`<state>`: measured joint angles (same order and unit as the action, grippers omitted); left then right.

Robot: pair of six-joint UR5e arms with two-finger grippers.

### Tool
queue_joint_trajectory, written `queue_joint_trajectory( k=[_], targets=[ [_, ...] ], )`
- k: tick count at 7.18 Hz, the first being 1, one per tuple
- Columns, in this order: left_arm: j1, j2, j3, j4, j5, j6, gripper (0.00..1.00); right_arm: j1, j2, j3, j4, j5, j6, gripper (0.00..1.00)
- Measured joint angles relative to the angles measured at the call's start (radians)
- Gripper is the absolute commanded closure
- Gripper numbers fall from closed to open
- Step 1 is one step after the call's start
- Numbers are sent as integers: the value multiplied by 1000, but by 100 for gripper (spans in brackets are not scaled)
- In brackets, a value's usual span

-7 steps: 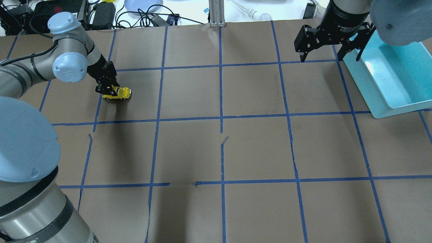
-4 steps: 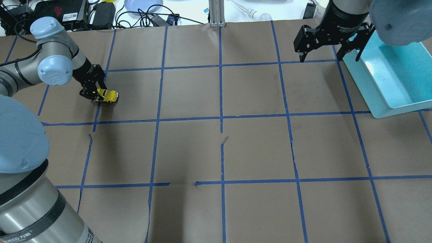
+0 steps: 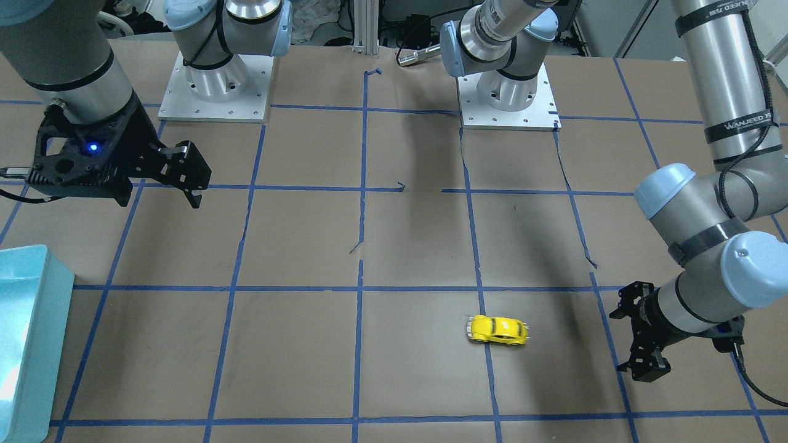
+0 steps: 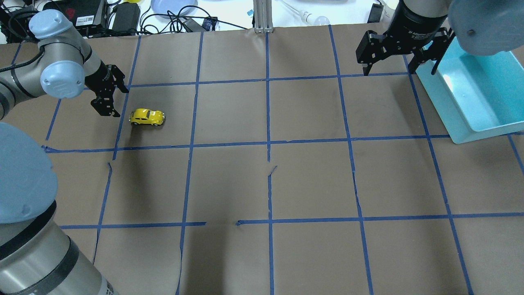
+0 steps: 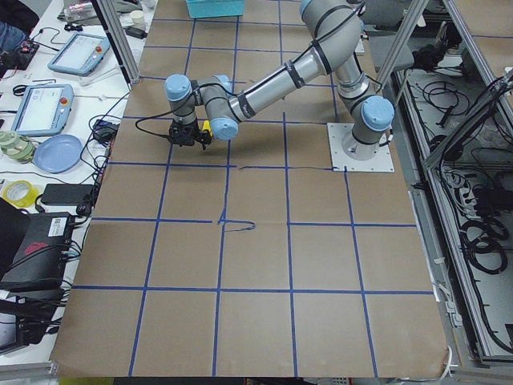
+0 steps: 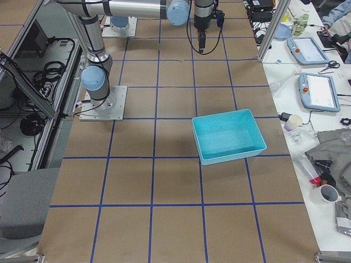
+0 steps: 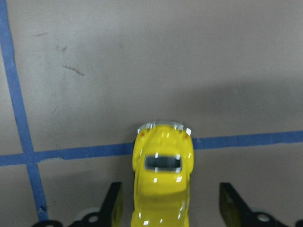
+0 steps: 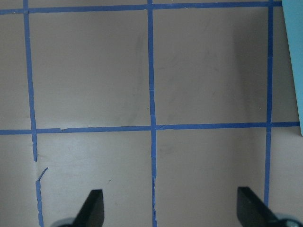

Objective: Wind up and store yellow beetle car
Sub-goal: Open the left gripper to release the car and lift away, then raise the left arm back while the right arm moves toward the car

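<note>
The yellow beetle car (image 4: 147, 116) stands free on its wheels on the brown paper at the far left; it also shows in the front view (image 3: 498, 330). My left gripper (image 4: 112, 97) is open just left of the car, a small gap apart. In the left wrist view the car (image 7: 163, 182) lies between the spread fingers (image 7: 113, 205), touching neither. My right gripper (image 4: 389, 71) is open and empty, hanging above the table beside the turquoise bin (image 4: 438, 102). In its wrist view the fingers (image 8: 92, 208) frame only bare paper.
The turquoise bin (image 3: 24, 344) sits at the far right edge of the table and holds nothing that I can see. Blue tape lines (image 4: 268, 143) grid the paper. Cables, a blue plate and devices (image 4: 172, 8) lie beyond the far edge.
My left gripper dragged the car leftward while shut on it, then opened and let go. The car now stands free to the right of the gripper. The right arm has not moved.
</note>
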<state>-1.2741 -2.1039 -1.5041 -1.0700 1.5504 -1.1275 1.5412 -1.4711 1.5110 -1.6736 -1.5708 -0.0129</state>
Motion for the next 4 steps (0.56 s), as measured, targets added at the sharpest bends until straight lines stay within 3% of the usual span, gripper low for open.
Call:
queue_joint_trajectory(
  k=[2,4],
  targets=[
    [-16,53,3,-27,9,171,0,0,0,0,0,0,-1,0],
    [-20,128,40,-156,75,432,0,0,1,0,0,0,-6,0]
  ],
)
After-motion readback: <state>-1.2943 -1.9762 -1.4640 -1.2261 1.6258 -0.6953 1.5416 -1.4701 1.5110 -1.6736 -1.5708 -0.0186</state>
